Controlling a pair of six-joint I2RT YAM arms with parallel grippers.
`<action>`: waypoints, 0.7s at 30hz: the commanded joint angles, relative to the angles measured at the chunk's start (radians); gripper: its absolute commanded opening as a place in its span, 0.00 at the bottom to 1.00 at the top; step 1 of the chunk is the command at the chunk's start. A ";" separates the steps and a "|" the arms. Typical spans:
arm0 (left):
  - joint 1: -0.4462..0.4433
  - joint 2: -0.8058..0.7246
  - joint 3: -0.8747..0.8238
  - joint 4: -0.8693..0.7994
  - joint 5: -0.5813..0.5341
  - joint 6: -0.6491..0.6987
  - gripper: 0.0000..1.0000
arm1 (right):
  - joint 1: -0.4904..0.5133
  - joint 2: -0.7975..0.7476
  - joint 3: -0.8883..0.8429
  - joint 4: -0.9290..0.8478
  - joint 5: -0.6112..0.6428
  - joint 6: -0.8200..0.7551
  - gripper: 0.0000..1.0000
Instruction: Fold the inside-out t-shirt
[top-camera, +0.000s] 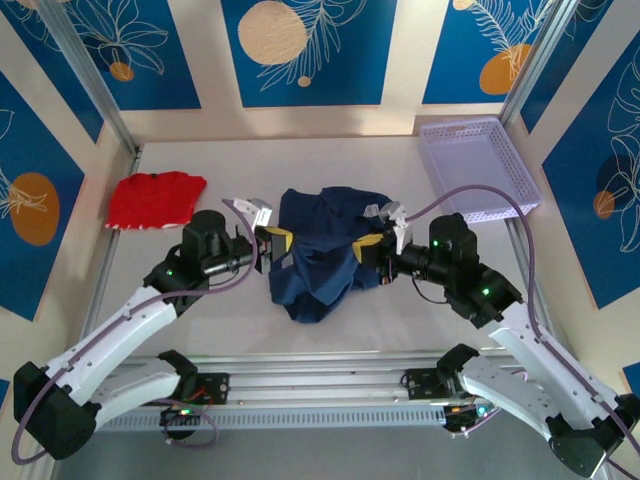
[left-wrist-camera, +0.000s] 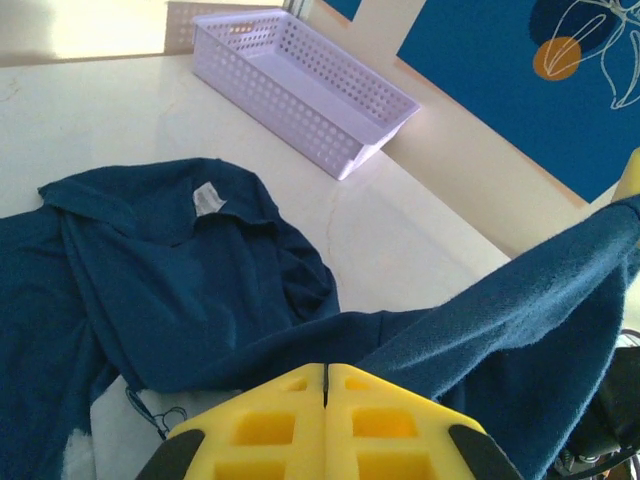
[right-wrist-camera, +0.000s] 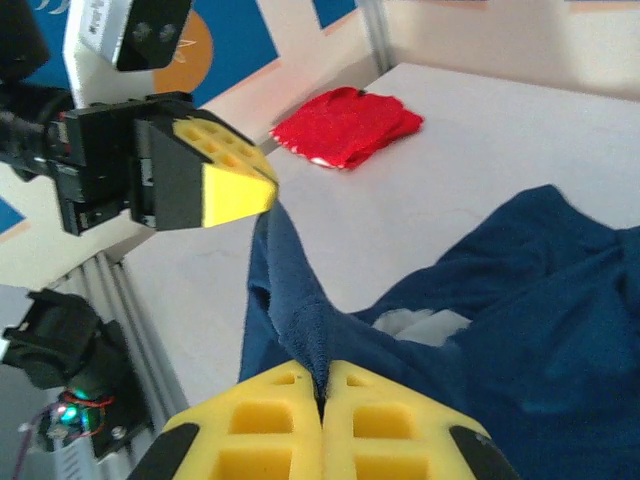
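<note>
The inside-out t-shirt (top-camera: 320, 245) is a dark navy heap in the middle of the table, bunched and partly lifted between both arms. My left gripper (top-camera: 268, 245) is at its left edge, with the yellow fingers (left-wrist-camera: 326, 372) shut on a taut strip of the cloth (left-wrist-camera: 150, 280). A white label (left-wrist-camera: 207, 197) shows at the collar. My right gripper (top-camera: 368, 250) is at the shirt's right side, its jaws (right-wrist-camera: 322, 385) shut on a raised fold of the navy cloth (right-wrist-camera: 540, 300). The strip runs from that fold up to the left gripper's tip (right-wrist-camera: 270, 185).
A small red garment (top-camera: 152, 198) lies folded at the far left (right-wrist-camera: 350, 125). A lavender perforated basket (top-camera: 460, 124) stands at the back right (left-wrist-camera: 330, 130). A metal rail (top-camera: 320, 385) with the arm bases runs along the near edge.
</note>
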 joint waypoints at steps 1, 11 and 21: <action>0.010 -0.007 -0.031 -0.055 -0.052 0.002 0.00 | -0.016 0.022 -0.017 0.070 -0.094 0.045 0.00; -0.243 -0.043 0.041 -0.158 -0.313 0.107 0.46 | -0.018 0.090 -0.004 0.138 -0.159 0.156 0.00; -0.407 0.105 0.143 -0.143 -0.548 0.175 0.45 | -0.018 0.108 0.002 0.124 -0.182 0.156 0.00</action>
